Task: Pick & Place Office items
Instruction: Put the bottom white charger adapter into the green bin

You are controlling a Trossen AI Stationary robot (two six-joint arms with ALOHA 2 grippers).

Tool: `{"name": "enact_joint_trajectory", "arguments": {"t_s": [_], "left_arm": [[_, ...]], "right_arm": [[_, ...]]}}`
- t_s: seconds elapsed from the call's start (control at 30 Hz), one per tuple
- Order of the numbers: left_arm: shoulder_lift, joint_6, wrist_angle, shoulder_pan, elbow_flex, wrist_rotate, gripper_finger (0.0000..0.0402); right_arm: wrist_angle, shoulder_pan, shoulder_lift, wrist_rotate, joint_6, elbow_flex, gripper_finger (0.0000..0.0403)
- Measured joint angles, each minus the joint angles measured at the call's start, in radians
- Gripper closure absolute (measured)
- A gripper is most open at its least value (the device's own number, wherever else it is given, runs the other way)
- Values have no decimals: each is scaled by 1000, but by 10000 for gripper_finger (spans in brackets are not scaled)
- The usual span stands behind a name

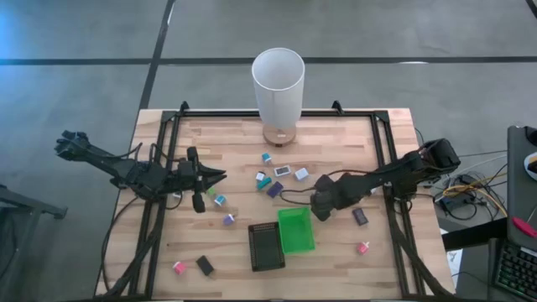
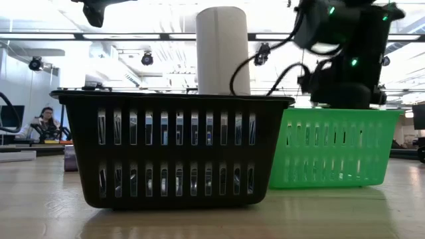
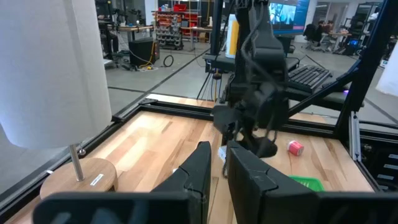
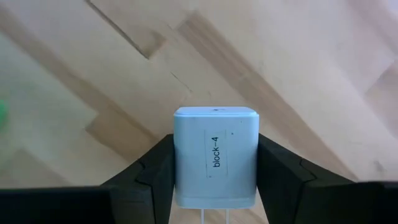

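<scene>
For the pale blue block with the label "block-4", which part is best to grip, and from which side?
Grip the block on its two flat side faces, coming straight down from above. Those faces are parallel and the label stays visible between them. The right gripper already holds it this way over the wood table.

Right gripper point(image 1: 321, 206) points down over mid-table, fingers point(image 4: 155, 171) clamped on a small white block point(image 4: 215, 157). Left gripper point(image 1: 220, 177) hovers left of centre, fingers point(image 3: 198, 171) closed, empty.
</scene>
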Motion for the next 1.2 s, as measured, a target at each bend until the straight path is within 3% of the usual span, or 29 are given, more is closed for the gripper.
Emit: {"name": "enact_joint_trajectory", "arguments": {"t_s": [0.47, 0.6, 0.73, 0.93, 1.2], "left_arm": [[0, 0, 0, 0, -3, 0, 346], [0, 0, 0, 0, -3, 0, 346], [0, 0, 0, 0, -3, 0, 346], [0, 0, 1, 0, -3, 0, 346], [0, -10, 1, 0, -3, 0, 346]], "right_arm": [[2, 220, -189, 266, 35, 82, 239], [83, 275, -198, 373, -60, 106, 239], [268, 314, -171, 428, -277, 128, 239], [450, 330, -96, 365, -601, 191, 239], [436, 300, 11, 138, -618, 251, 239]]}}
